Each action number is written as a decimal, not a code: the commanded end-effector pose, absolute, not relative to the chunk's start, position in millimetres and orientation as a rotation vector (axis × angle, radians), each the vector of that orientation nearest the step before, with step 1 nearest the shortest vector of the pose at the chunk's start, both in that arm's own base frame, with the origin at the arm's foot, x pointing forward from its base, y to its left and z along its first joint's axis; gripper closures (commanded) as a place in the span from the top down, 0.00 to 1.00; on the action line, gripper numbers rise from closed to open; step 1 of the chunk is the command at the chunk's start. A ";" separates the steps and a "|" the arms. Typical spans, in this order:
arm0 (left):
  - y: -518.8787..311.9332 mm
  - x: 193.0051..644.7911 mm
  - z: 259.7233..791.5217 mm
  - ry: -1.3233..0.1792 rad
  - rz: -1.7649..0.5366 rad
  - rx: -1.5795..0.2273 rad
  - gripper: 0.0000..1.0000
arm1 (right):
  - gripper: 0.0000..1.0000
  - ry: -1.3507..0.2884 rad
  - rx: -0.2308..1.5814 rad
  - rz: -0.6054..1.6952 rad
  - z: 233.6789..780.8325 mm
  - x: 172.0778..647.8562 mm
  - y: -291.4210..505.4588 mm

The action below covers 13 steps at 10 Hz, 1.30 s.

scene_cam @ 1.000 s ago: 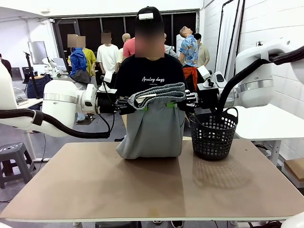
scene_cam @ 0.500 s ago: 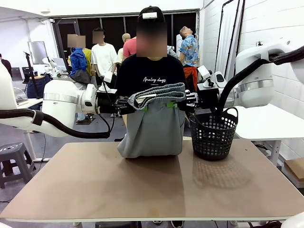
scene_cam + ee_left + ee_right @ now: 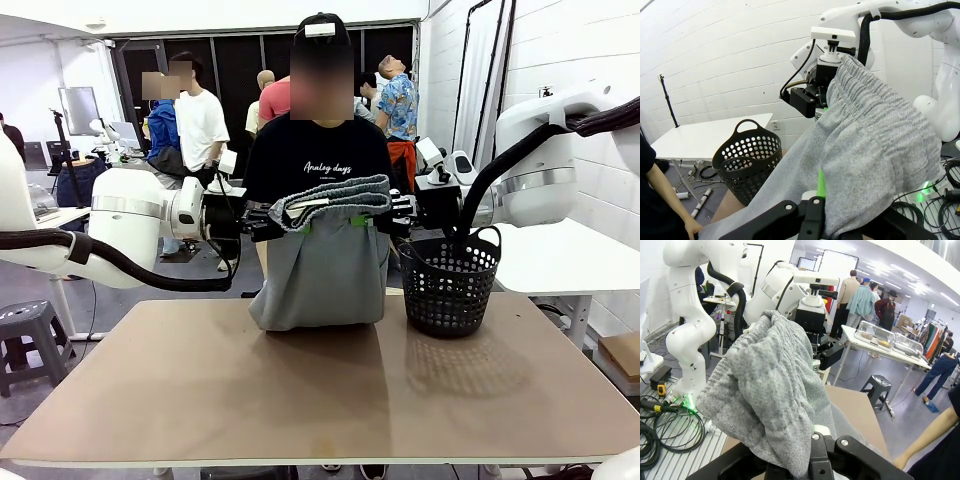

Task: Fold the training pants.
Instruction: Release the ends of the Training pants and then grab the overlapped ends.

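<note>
Above the table's (image 3: 300, 400) far edge, the training pants (image 3: 322, 265) hang by the waistband, their lower end reaching the tabletop just beside the black basket (image 3: 450, 290); the near half lies bare. Both arms reach in level from the sides, the left gripper (image 3: 300, 226) and right gripper (image 3: 362, 220) each clamped on a waistband end.

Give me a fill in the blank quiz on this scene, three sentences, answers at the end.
The left gripper and right gripper are both shut on the training pants, gripping the ____.
The mesh basket stands on the table at the robot's ____ side of the pants.
The person behind the pants wears a ____ T-shirt.
Missing: waistband; right; black.
</note>
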<state>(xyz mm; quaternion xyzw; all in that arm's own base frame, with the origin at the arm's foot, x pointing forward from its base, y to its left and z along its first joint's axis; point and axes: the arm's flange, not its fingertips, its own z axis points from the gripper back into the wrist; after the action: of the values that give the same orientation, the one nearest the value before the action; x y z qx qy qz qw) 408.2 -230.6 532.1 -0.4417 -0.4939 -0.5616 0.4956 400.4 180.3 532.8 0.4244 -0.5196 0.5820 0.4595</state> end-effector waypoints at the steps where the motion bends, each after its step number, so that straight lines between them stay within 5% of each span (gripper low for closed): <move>1: -231.2 407.3 534.8 -1.201 -1.360 -1.065 0.00 | 0.00 -1.291 1.053 1.428 532.8 399.5 180.1; 13: -231.2 407.3 534.8 -1.201 -1.360 -1.065 0.00 | 0.00 -1.291 1.053 1.428 532.8 399.5 180.1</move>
<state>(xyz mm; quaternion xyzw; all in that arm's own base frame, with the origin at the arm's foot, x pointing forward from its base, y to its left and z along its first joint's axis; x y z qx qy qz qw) 408.2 -230.7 532.0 -0.4417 -0.4938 -0.5617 0.4956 400.4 180.3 532.8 0.4244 -0.5196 0.5820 0.4595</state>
